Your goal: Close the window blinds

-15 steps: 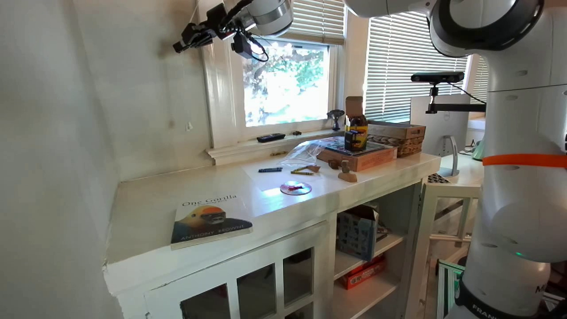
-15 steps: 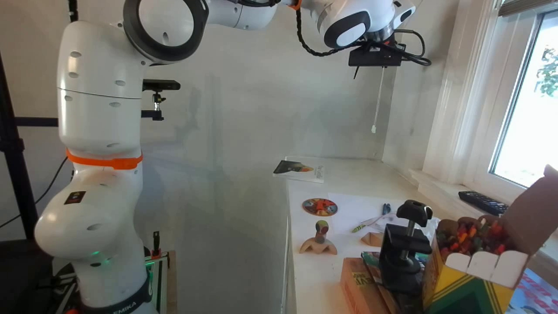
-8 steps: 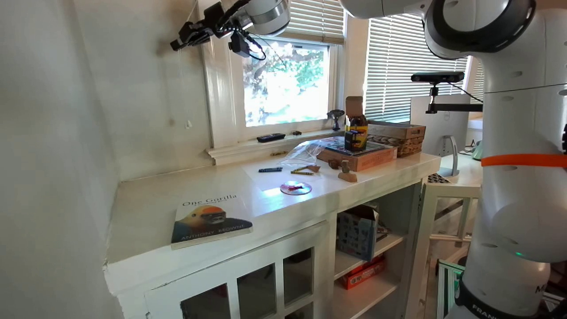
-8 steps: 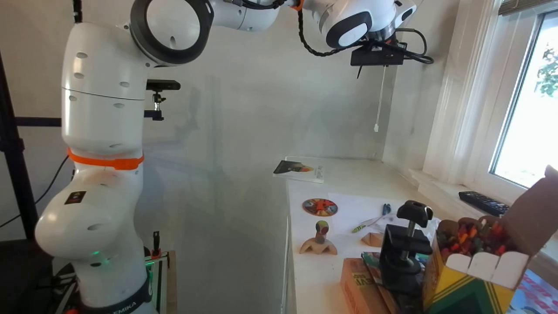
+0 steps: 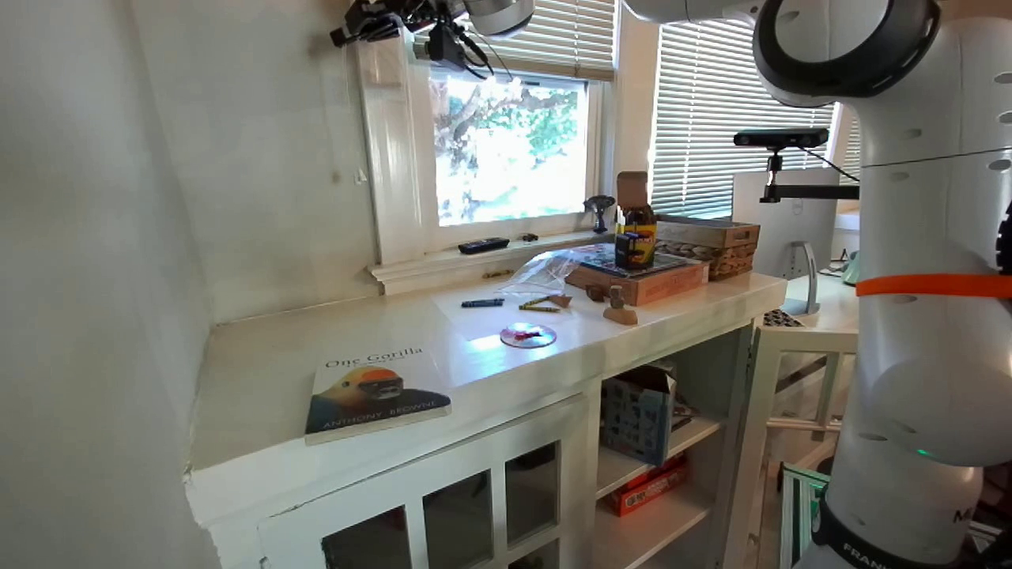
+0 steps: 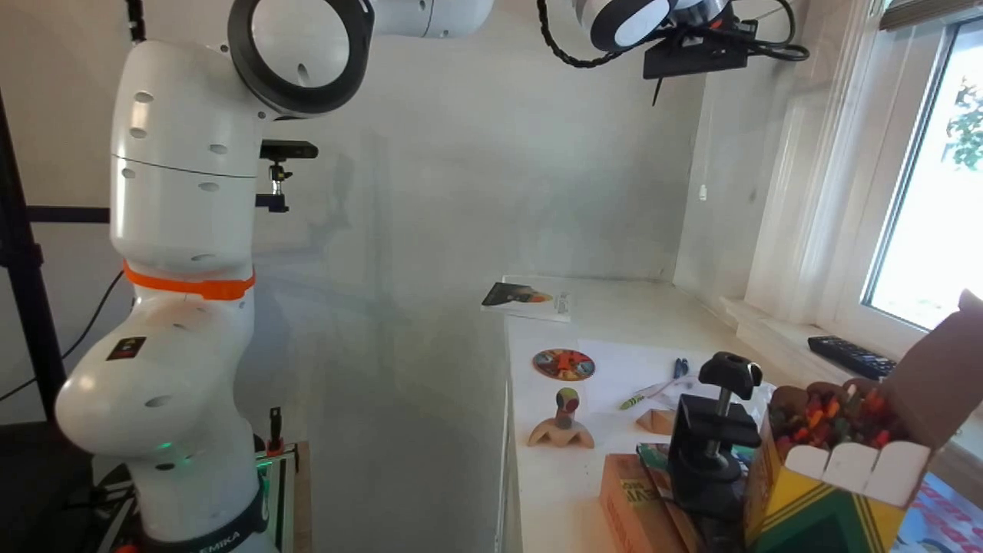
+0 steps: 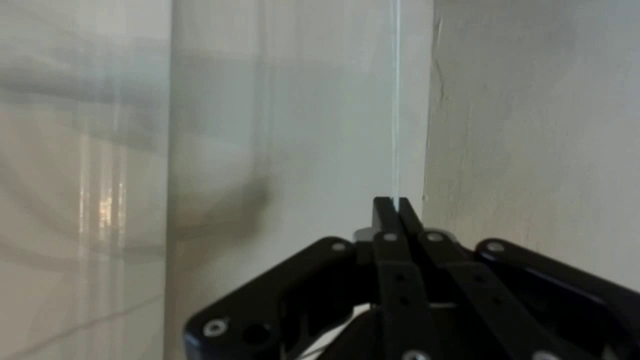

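Across the upper part of the window [image 5: 510, 150], in an exterior view: white window blinds [image 5: 563, 35] in thin horizontal slats, with daylight showing through below. Holds the arm [image 6: 184, 215] upright, bent over at the top, partly out of view. Clamps a slender pale cord [image 7: 396, 100] between the tips of the gripper [image 7: 395, 202].

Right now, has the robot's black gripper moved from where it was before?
Yes. In an exterior view, the gripper is now higher up and closer to the white window frame than a second ago.
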Controlling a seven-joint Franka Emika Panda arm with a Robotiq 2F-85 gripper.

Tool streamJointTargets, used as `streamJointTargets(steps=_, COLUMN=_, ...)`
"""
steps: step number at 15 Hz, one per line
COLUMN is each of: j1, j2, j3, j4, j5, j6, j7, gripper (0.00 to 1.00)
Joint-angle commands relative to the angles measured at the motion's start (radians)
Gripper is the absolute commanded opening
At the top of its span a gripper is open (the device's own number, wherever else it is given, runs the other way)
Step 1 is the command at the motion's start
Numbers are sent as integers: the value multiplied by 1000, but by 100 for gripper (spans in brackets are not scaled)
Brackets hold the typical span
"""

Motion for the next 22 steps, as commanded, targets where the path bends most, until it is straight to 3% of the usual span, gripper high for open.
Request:
streamJointTargets(steps=1, j1=0, j2=25, j3=2, j4=21, j5=13, j6=5, j7=4, gripper=0)
streamJointTargets(steps=22, j1=53, j2=74, j3=30, j4=-32, j5=-35, j6=-61, j7=11, gripper=0)
